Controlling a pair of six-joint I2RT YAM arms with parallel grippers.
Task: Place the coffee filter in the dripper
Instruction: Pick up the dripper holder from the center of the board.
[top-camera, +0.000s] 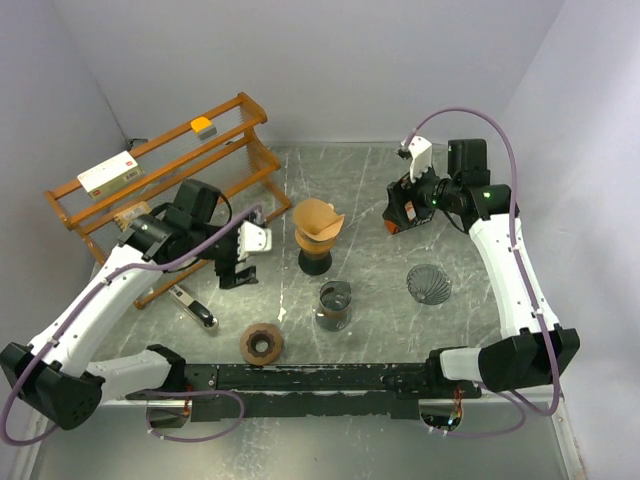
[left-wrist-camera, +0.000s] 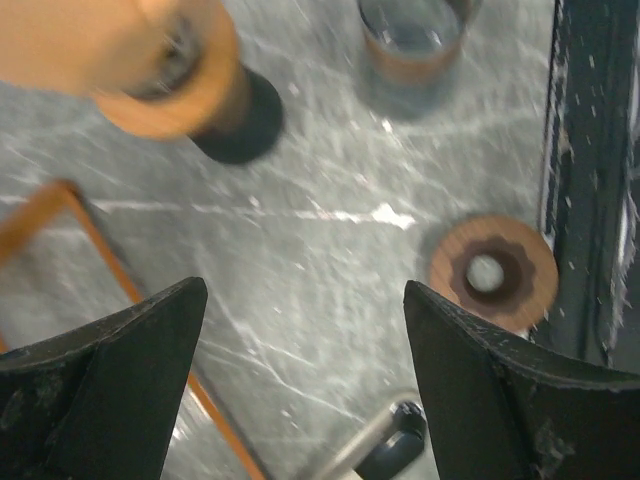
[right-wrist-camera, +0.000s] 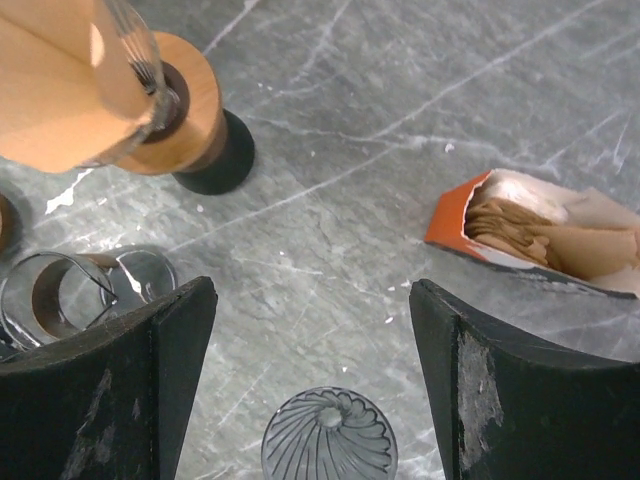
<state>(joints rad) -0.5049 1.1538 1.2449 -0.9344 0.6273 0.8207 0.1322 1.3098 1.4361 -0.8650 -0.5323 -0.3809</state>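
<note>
Left gripper (left-wrist-camera: 303, 290) and right gripper (right-wrist-camera: 312, 288) are gaping wide, unloaded; filter (right-wrist-camera: 60, 90) is sitting in dripper (right-wrist-camera: 195, 110) ahead-left of each; box (top-camera: 107, 173) label illegible.

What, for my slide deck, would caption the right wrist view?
Open right gripper hovers between the filter-lined dripper and an open filter packet.

The top external camera sits high on the 6 o'clock side and looks steeply down toward 12 o'clock, far enough back to take in the whole surface (top-camera: 370, 190). The left wrist camera hangs close over that surface, facing down between the tips of the left end effector (left-wrist-camera: 305, 295), and the right wrist camera does likewise behind the right end effector (right-wrist-camera: 313, 290). Both wrist views share the dripper (left-wrist-camera: 190, 100) near 11 o'clock and the glass cup (right-wrist-camera: 65, 295), and both objects also lie in the overhead view.
</note>
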